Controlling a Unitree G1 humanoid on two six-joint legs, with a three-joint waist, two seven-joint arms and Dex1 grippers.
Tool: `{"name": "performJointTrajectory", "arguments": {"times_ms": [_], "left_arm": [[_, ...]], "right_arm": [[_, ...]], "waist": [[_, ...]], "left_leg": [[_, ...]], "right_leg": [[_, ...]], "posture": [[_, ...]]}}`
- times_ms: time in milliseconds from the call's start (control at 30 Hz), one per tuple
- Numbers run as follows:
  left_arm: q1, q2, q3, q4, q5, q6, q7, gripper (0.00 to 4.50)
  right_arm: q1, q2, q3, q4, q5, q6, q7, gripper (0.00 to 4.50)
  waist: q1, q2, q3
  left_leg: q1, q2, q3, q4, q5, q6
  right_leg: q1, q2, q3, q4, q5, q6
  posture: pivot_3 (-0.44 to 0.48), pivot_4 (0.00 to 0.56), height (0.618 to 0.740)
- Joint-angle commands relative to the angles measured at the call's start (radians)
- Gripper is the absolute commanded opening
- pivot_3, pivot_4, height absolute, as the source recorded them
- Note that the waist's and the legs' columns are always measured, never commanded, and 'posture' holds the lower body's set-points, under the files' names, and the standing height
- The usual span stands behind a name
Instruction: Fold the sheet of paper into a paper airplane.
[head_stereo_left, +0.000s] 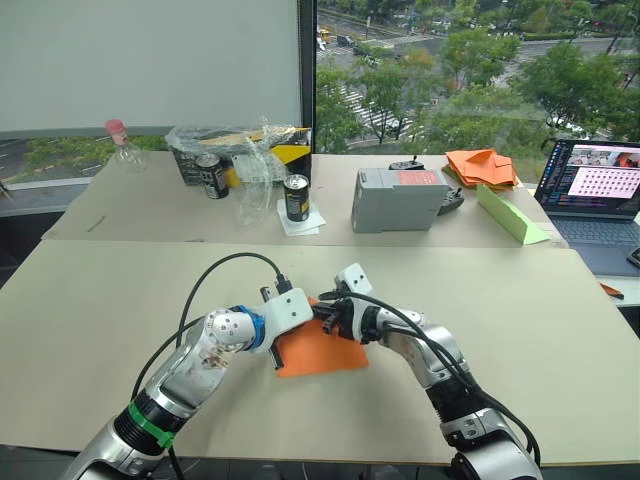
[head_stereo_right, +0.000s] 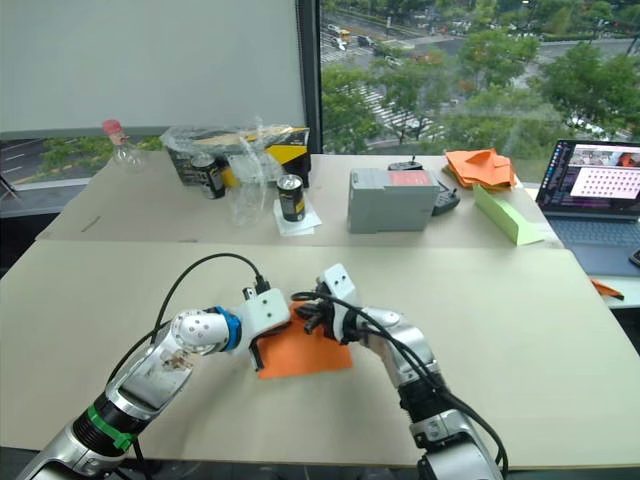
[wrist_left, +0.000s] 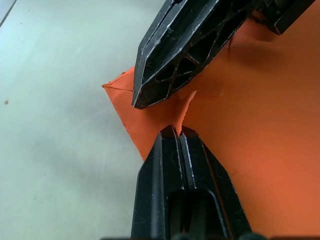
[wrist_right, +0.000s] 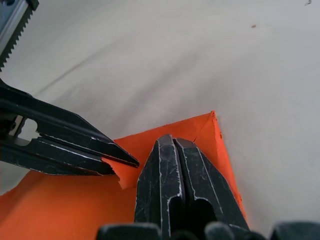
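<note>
The paper (head_stereo_left: 318, 352) is seen flat on the counter (head_stereo_left: 520, 330), just below centre of the head views. The left tool (wrist_left: 176, 131) is pinched shut on a raised flap at the folded corner; the right tool (wrist_right: 172, 142) is closed, its tips pressed on the paper there. Thin and limp (easily torn), the paper is best held by edges.

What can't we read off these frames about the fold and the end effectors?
- Far edge of the sheet of paper: head views, covered by the left end effector and right end effector.
- Near part of the sheet: both wrist views, cut off by the frame edge.
- Crease count: head views, too small.
- Laptop screen content: too small; cut by the frame edge.
</note>
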Motion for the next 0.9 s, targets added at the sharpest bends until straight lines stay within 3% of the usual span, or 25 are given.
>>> {"name": "performJointTrajectory", "arguments": {"times_ms": [33, 267, 500, 733, 833, 900], "left_arm": [[0.031, 0.002, -0.040, 0.014, -0.012, 0.030, -0.041, 0.02], [0.033, -0.008, -0.022, 0.001, -0.045, 0.059, -0.059, 0.02], [0.037, 0.003, 0.003, -0.048, -0.106, 0.115, -0.102, 2.14], [0.047, 0.016, 0.142, -0.157, -0.299, 0.307, -0.161, 2.14], [0.044, 0.023, 0.236, -0.177, -0.398, 0.393, -0.178, 2.14], [0.037, 0.005, 0.358, -0.167, -0.492, 0.484, -0.180, 2.14]], "right_arm": [[-0.002, -0.005, 0.029, 0.003, -0.022, -0.021, 0.008, 0.00], [-0.011, -0.003, 0.044, 0.008, -0.044, -0.034, 0.008, 0.00], [-0.008, -0.007, 0.049, 0.003, -0.051, -0.032, 0.010, 0.00], [-0.006, -0.007, 0.050, 0.010, -0.050, -0.030, 0.008, 0.00], [-0.006, -0.007, 0.050, 0.010, -0.050, -0.029, 0.007, 0.00], [-0.005, -0.006, 0.050, 0.013, -0.050, -0.030, 0.006, 0.00]], "waist": [[-0.001, 0.000, 0.000], [-0.006, 0.001, 0.000], [-0.006, 0.001, -0.001], [-0.007, 0.001, -0.001], [-0.008, 0.001, -0.001], [-0.008, 0.001, -0.001]], "left_leg": [[0.000, 0.000, 0.000, 0.000, 0.000, 0.000], [0.001, 0.000, 0.000, 0.000, 0.000, 0.000], [0.001, 0.000, 0.000, 0.000, 0.000, 0.000], [0.001, 0.000, 0.000, 0.000, 0.000, 0.000], [0.001, 0.001, 0.000, 0.000, 0.000, 0.001], [0.001, 0.001, 0.000, 0.000, 0.000, 0.001]], "right_leg": [[0.000, 0.000, 0.000, 0.000, 0.000, 0.000], [0.000, 0.000, 0.000, 0.000, 0.000, 0.000], [0.001, 0.000, 0.000, 0.000, 0.000, 0.000], [0.001, 0.000, 0.000, 0.000, 0.000, 0.000], [0.001, 0.001, 0.000, 0.000, 0.000, 0.000], [0.001, 0.001, 0.000, 0.000, 0.000, 0.000]], "posture": [[0.000, 0.150, 0.740], [0.000, 0.150, 0.740], [0.000, 0.150, 0.740], [0.000, 0.150, 0.740], [0.000, 0.150, 0.740], [0.000, 0.150, 0.740]]}}
